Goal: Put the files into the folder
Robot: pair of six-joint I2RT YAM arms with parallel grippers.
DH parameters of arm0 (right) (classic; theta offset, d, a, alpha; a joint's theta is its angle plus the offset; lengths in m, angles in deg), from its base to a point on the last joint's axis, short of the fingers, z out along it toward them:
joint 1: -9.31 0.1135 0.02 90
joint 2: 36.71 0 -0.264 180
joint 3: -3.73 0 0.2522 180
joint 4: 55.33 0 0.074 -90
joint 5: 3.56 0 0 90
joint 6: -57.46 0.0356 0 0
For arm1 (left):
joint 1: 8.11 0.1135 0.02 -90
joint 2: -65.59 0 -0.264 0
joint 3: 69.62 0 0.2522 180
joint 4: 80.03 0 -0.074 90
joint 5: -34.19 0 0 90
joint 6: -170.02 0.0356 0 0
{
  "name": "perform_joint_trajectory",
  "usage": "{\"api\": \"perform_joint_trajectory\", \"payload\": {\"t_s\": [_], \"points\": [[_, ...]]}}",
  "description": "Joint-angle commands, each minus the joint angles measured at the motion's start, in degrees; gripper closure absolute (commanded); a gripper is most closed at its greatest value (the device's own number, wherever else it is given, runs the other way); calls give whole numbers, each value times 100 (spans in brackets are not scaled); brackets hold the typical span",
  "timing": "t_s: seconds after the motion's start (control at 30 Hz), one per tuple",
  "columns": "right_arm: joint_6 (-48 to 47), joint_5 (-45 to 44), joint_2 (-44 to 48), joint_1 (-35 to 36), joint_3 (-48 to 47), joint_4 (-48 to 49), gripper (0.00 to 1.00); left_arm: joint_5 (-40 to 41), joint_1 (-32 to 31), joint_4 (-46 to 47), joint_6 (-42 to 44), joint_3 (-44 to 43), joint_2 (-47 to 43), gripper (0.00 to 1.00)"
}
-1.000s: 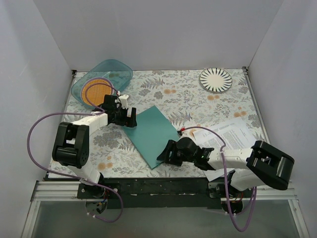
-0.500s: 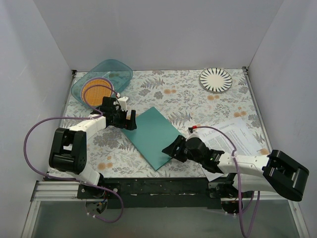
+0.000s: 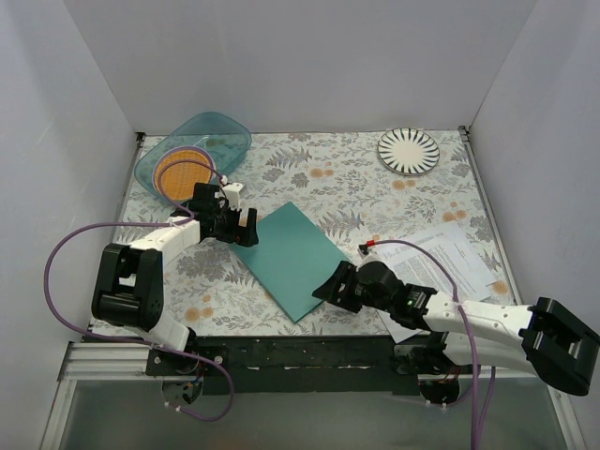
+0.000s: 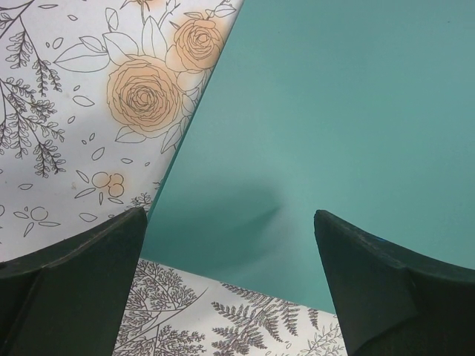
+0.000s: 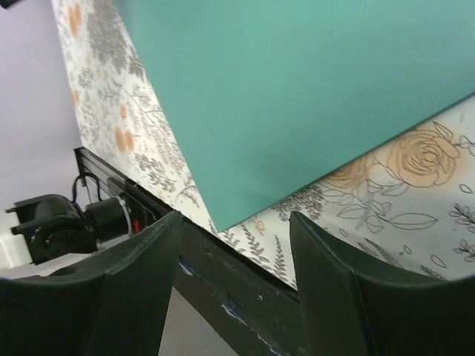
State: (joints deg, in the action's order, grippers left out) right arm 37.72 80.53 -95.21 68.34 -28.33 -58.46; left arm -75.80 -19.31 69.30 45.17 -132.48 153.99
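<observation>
Right claw [image 3: 324, 287]: released, jaws spread at the folder's near-right edge, close to its near corner.
Folder [image 3: 291, 253]: flat on the worktop [image 3: 375, 187], mid-left, appears closed. Likely light, thin and bendy with a slick cover; best taken at an edge or corner.
Files [image 3: 445, 253]: right of the folder, partly under the right arm. Flimsy, crease easily. Print too small to read; no label on the cover.
Left claw [image 3: 246, 228]: released, straddling the folder's far-left corner.
</observation>
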Motion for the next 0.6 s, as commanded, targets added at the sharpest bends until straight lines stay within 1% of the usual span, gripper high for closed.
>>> {"api": "perform_joint_trajectory", "payload": {"t_s": [0.0, 0.3, 0.4, 0.47, 0.57], "points": [[75, 204, -310, 48, 160, 175, 32, -23, 22, -41, -22, -56, -253, 4], [207, 187, -986, 57, 292, 957, 31, -49, 22, -164, 5, -161, -244, 3], [391, 178, -1207, 56, 423, 1414, 31, -67, 30, -164, 5, -170, -262, 4], [462, 152, -1295, 56, 459, 1739, 31, -67, 22, -181, -4, -161, -288, 4], [550, 82, -1296, 48, 486, 1950, 31, -84, 30, -199, 40, -91, -349, 4]]}}
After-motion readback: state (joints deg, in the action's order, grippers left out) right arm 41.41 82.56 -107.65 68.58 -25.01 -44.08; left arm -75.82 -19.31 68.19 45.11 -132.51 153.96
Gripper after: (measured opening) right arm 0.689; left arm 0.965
